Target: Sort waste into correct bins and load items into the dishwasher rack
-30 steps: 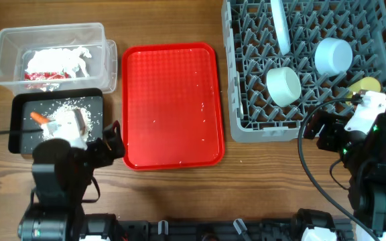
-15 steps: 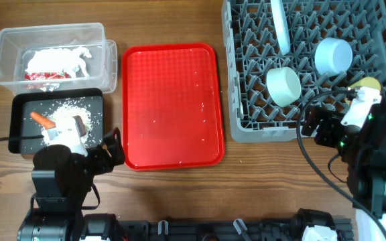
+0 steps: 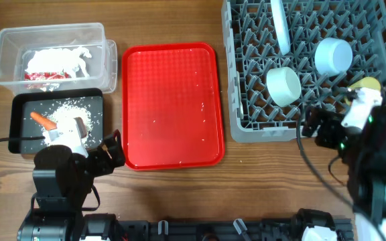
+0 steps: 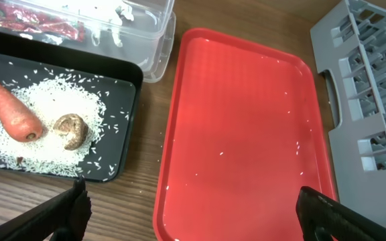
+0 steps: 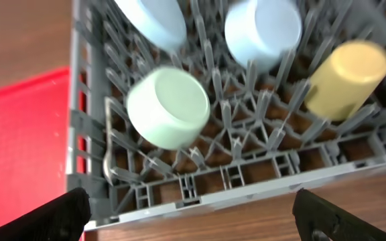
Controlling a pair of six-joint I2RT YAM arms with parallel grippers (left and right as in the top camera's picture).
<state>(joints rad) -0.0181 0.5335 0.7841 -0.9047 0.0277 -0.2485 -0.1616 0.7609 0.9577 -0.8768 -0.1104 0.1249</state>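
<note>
Clear plastic tub (image 3: 4,63) is noted in the upper left of the overhead frame, with the crumpled red-and-white wrapper (image 3: 57,63) lying inside it. Just below it the black tray (image 3: 20,106) is seen, touching or nearly touching the tub's near wall. A spread of white rice grains (image 4: 55,100) is held in the tray, with the orange carrot piece (image 4: 9,107) laid on the left of the spread and the small brownish lump (image 4: 71,129) beside the carrot's thick end. The left gripper (image 4: 193,217) is found at the lower left of the overhead frame, by the tray's lower right corner; its jaws are set wide apart and nothing is held between them. The flat red serving tray (image 3: 173,100) is placed at centre frame, bare but for a few stray rice grains. The grey dishwasher rack (image 3: 246,130) fills the upper right. In it a pale round plate (image 3: 280,27) is stood on edge at the top, a pale green bowl (image 3: 284,86) is tipped on its side lower left, a light blue bowl (image 3: 332,55) is set to its upper right, and a small yellow cup (image 3: 366,85) is lodged at the right edge. The right gripper (image 5: 193,217) is held at the rack's near edge, lower right, its jaws spread wide and empty.
</note>
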